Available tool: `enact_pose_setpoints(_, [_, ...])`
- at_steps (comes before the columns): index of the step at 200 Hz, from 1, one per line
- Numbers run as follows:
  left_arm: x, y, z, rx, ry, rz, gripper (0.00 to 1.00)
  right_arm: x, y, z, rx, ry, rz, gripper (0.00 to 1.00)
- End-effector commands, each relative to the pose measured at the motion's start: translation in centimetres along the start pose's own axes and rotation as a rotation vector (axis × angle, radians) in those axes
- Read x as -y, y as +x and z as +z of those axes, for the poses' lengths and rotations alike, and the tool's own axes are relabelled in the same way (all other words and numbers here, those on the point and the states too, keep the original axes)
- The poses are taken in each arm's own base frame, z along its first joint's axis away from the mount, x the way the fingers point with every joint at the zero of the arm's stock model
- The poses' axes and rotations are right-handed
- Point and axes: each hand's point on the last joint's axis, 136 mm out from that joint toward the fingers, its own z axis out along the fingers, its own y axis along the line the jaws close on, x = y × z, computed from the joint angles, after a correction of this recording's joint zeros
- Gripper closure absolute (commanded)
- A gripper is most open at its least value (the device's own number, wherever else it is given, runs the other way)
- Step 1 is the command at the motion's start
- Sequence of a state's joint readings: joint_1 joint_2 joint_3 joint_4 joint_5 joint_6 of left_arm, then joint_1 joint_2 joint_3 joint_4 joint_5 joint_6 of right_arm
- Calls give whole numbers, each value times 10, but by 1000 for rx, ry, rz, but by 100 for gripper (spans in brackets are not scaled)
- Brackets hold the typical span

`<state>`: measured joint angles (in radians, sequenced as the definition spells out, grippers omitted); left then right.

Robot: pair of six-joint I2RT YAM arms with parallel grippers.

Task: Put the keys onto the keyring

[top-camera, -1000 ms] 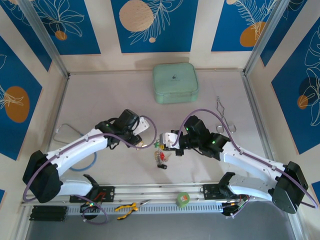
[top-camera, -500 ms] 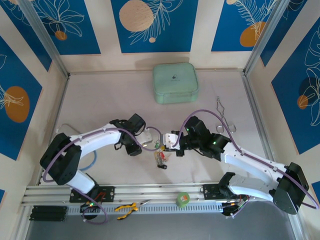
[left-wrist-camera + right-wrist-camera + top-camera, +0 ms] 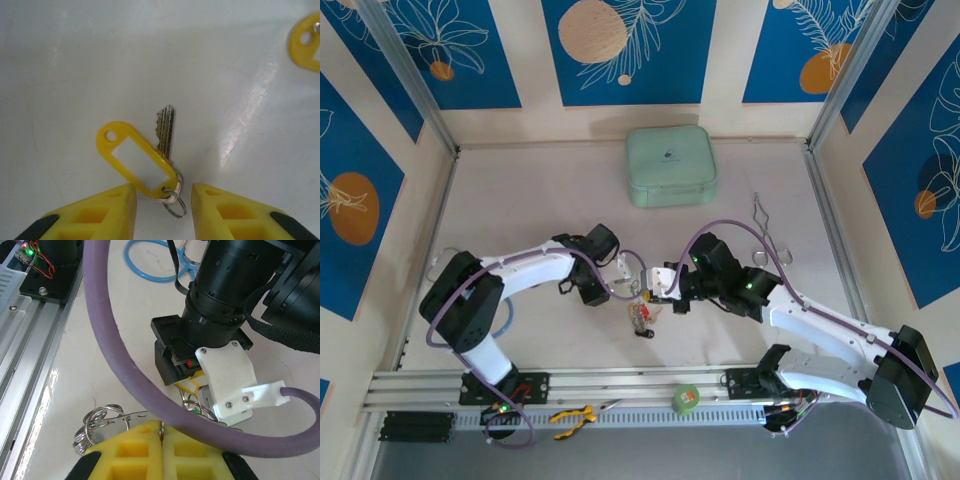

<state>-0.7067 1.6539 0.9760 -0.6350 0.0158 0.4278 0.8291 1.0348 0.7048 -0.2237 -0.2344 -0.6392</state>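
The left tool (image 3: 162, 190), its two yellow fingers spread, straddles the small ring of one key (image 3: 165, 130) carrying one yellow tag (image 3: 137, 162) on the white counter (image 3: 75, 75). A second yellow tag (image 3: 306, 36) lies well apart, at the frame's edge. The right tool (image 3: 161, 429), fingers pressed together, pinches the thin wire of the keyring (image 3: 107, 416). From above, a small heap of keys (image 3: 641, 316) lies between the two arms, with one green case (image 3: 671, 166) farther back.

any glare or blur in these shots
Left wrist: a glare streak on the table right of the key, which is sharp. Right wrist: the near purple cable looks a bit soft, with glare beside the rail. Top: even light, no strong glare.
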Motion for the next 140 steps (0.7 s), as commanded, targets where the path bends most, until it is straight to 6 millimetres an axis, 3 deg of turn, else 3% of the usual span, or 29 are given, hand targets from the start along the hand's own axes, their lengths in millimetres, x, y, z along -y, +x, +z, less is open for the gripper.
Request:
enact_pose_setpoints(1, [-2, 4, 4, -29, 11, -17, 69, 2, -21, -7, 62, 10, -51, 100])
enact_pose_setpoints(34, [-1, 9, 4, -39, 19, -20, 68, 3, -20, -6, 60, 10, -50, 100])
enact_pose_setpoints(79, [-6, 13, 9, -65, 9, -28, 75, 3, -20, -7, 60, 12, -51, 100])
enact_pose_setpoints(110, [-6, 16, 10, -76, 10, -28, 85, 3, -21, -7, 60, 13, -52, 100])
enact_pose_setpoints(140, [-7, 7, -2, -23, 1, -35, 95, 3, -21, -7, 60, 12, -51, 100])
